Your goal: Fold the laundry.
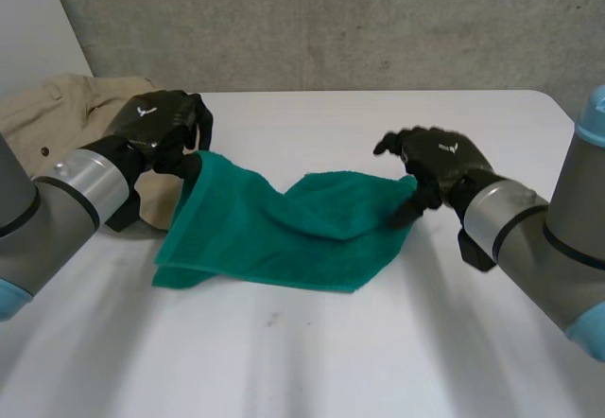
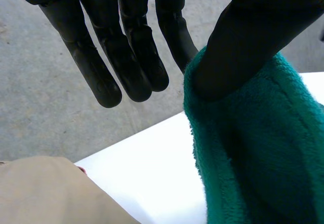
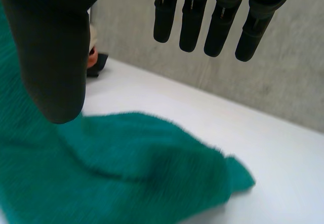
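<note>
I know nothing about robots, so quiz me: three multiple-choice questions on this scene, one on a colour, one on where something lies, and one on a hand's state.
1. What colour is the towel?
A) red
B) green
C) white

2. Where does the beige garment lie?
A) beside the left hand
B) on the floor
C) on top of the towel

3. How are the right hand and its fingers set?
A) curled into a fist
B) wrapped round a cup
C) straight and open

Answers:
1 B: the towel is green in every view.
2 A: the garment sits on the table just beyond the left hand.
3 C: the right wrist view shows straight fingers, apart from the thumb, above the towel.
</note>
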You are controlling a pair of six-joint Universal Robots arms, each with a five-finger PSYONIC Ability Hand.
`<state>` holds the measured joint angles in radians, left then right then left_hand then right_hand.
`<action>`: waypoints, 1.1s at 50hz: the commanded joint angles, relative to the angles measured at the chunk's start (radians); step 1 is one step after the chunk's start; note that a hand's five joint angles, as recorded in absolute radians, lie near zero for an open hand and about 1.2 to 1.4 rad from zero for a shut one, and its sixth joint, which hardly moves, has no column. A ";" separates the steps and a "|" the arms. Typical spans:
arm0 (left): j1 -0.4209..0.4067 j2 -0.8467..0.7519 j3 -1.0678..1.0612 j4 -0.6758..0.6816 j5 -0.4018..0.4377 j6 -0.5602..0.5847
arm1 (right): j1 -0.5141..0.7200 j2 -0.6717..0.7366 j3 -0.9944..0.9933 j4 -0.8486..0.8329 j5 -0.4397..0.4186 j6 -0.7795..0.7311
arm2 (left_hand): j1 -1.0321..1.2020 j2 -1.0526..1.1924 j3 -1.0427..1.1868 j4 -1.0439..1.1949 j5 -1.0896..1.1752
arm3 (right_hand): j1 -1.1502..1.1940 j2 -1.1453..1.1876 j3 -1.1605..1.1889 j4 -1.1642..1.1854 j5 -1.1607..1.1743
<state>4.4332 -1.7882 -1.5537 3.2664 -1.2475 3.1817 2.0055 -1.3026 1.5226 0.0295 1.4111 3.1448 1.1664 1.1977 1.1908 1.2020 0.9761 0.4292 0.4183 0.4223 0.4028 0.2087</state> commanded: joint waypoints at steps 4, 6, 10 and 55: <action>0.029 0.093 0.041 -0.004 0.000 -0.054 | 0.055 -0.030 0.165 0.115 0.005 -0.029 | 0.230 0.199 0.205 0.194 0.246 | 0.127 0.138 0.134 0.153 0.173; 0.028 0.110 0.041 -0.004 0.013 -0.065 | 0.073 -0.027 0.212 0.066 0.008 -0.046 | 0.230 0.199 0.205 0.194 0.246 | 0.174 0.185 0.181 0.200 0.220; 0.026 0.115 0.037 0.001 0.026 -0.069 | 0.098 0.002 0.264 -0.058 0.020 -0.063 | 0.230 0.199 0.205 0.194 0.246 | 0.192 0.202 0.199 0.218 0.238; 0.035 0.086 0.032 -0.002 0.003 -0.078 | 0.168 0.398 -0.015 -0.309 0.117 -0.198 | 0.230 0.199 0.205 0.194 0.246 | 0.967 0.978 0.974 0.993 1.013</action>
<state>4.4673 -1.7029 -1.5161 3.2685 -1.2440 3.1056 2.1834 -0.9053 1.5247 -0.2709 1.5292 2.9569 1.1664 1.1978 1.1937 1.2022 0.9761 1.0845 1.0934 1.0833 1.0753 0.8961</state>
